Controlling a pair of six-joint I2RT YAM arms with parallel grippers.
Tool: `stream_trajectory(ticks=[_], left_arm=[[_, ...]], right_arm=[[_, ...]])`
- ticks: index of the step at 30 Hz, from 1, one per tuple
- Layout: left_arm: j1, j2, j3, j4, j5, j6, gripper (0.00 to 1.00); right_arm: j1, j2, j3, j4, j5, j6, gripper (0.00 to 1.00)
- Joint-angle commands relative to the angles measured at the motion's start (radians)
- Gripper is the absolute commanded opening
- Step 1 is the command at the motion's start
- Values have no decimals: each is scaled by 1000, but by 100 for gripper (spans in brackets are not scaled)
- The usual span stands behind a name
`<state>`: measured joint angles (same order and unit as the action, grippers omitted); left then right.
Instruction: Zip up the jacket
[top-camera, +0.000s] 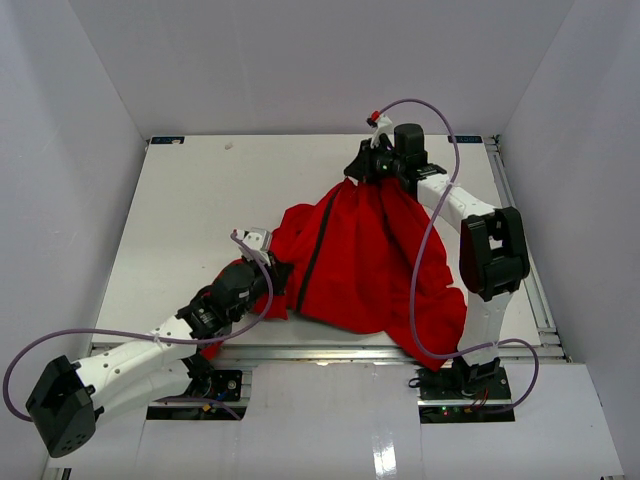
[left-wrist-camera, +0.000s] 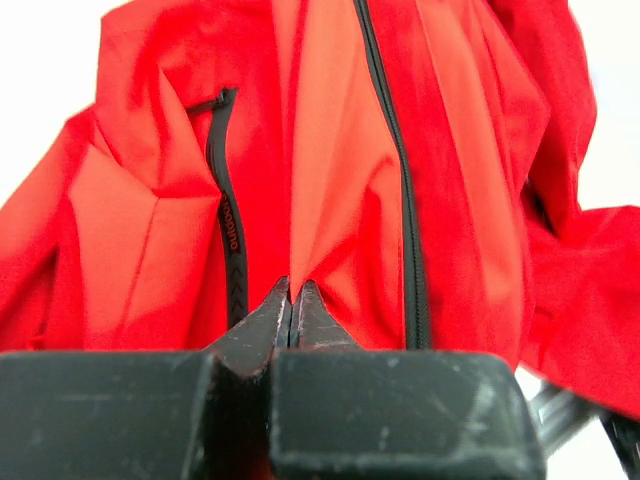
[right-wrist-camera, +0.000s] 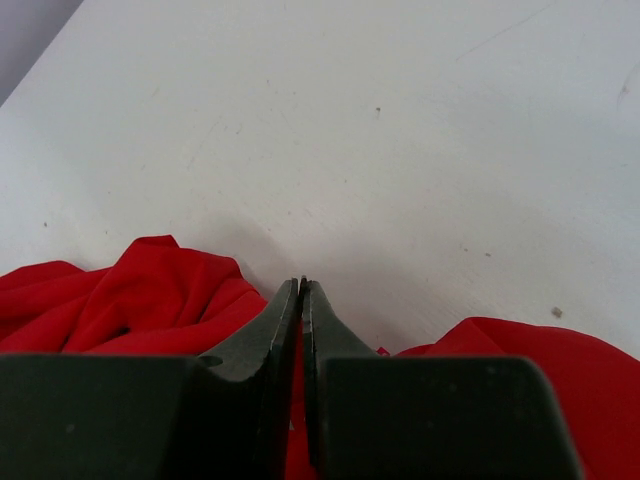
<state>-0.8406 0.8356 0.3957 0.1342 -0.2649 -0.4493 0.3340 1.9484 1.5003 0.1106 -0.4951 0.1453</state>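
The red jacket (top-camera: 370, 260) lies bunched on the white table, pulled into a rough triangle between my two grippers. Its dark front zipper (top-camera: 318, 250) runs diagonally down the left half. My right gripper (top-camera: 358, 172) is at the far tip of the jacket, shut on a pinch of red cloth (right-wrist-camera: 150, 290); fabric shows between its fingers (right-wrist-camera: 302, 287). My left gripper (top-camera: 280, 272) is at the near left edge, shut on a fold of the jacket (left-wrist-camera: 330, 200) just left of the zipper (left-wrist-camera: 400, 180). A short pocket zipper (left-wrist-camera: 225, 210) lies further left.
The white table (top-camera: 200, 200) extends left and behind the jacket. A metal rail (top-camera: 525, 250) runs along its right edge, and grey walls enclose three sides. The right arm's purple cable (top-camera: 425, 250) hangs across the jacket's right part.
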Motion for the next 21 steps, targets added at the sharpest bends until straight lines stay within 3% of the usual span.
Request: stream_trajectory(ticks=[1,11,15,21], left_arm=[[-9,-50,100,-163,-209,75,0],[-5,-213,118,-74,-468,289,0],[-6,-208,127,-172,-454,254,0],[-6,-246,61,-206,-297,181,0]], right_arm=[[-90,-46,99,193,265,-74,8],[-145,-179,-3,286,219,-4,8],[-145,-269,-139,341,200,0,8],[-145,-362,-297,414,171,-67,8]])
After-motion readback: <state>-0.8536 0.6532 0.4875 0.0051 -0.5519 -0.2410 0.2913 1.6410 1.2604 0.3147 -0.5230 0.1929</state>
